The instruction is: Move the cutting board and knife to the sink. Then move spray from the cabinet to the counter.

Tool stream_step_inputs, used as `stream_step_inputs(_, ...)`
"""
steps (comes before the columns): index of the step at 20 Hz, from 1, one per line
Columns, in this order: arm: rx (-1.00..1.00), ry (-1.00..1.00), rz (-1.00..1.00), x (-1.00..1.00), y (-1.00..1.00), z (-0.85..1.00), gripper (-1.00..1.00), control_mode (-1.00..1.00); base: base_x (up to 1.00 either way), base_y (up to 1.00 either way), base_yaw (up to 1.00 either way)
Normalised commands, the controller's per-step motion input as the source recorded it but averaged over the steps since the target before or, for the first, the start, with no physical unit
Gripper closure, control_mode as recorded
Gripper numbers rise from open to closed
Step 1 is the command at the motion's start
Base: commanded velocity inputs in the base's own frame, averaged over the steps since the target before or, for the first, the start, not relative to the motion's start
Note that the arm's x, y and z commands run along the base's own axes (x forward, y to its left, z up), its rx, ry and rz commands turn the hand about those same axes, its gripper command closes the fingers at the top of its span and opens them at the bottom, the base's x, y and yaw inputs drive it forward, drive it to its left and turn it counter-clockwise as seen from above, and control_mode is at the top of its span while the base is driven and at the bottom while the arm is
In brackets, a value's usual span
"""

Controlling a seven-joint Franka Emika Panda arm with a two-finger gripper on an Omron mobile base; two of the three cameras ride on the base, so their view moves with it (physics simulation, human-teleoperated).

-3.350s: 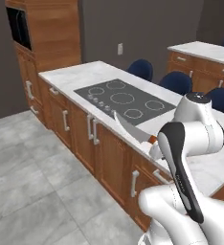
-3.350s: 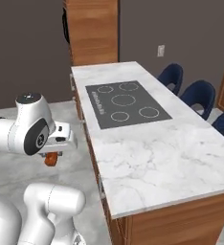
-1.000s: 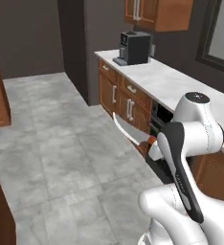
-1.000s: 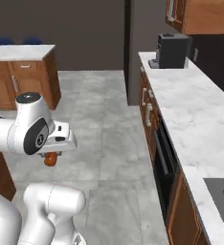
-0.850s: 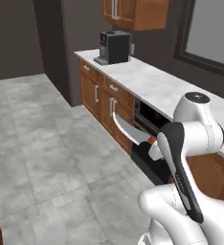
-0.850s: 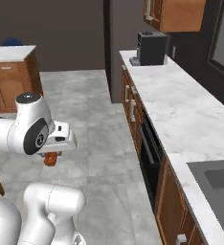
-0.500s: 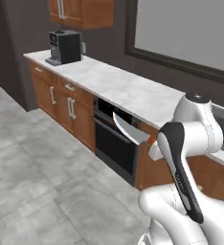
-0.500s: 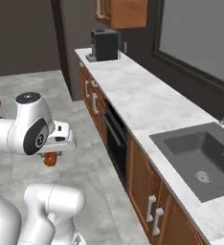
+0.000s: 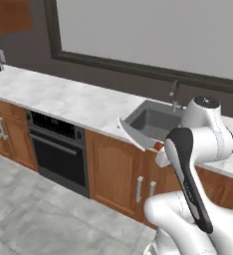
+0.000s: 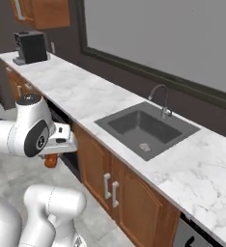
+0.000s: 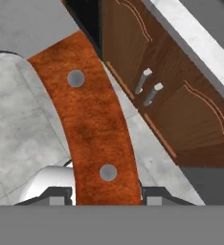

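left base view now faces the sink [image 9: 149, 121] rather than the oven, gripper [image 11: 106, 194] still clamping the knife [image 11: 87, 124].

a kitchen: marble counter [image 10: 86, 99], sink [image 10: 145, 128], built-in oven [image 9: 56, 149], wooden cabinets.

Light was even and soft, with no clear source. The marble counter [image 10: 110, 103] was bright and free of glare, and the sink [image 10: 144, 129] basin beside the faucet was dim. Shadows were faint. All renders looked slightly soft and blocky; in the hand view the knife handle [image 11: 90, 124] was close and blurred.
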Motion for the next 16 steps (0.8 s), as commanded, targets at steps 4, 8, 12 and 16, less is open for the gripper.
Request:
stream_step_inputs(4, 0.00, 0.00, 0.00, 0.00, 0.00, 0.00, 1.00, 1.00, 0.11, -0.04, -0.50)
stream_step_inputs(8, 0.00, 0.00, 0.00, 0.00, 0.00, 0.00, 1.00, 1.00, 0.34, 0.00, -0.46)
stream_step_inputs(12, 0.00, 0.00, 0.00, 0.00, 0.00, 0.00, 1.00, 1.00, 0.31, 0.03, -0.43)
stream_step_inputs(16, 0.00, 0.00, 0.00, 0.00, 0.00, 0.00, 1.00, 1.00, 0.39, 0.21, -0.42)
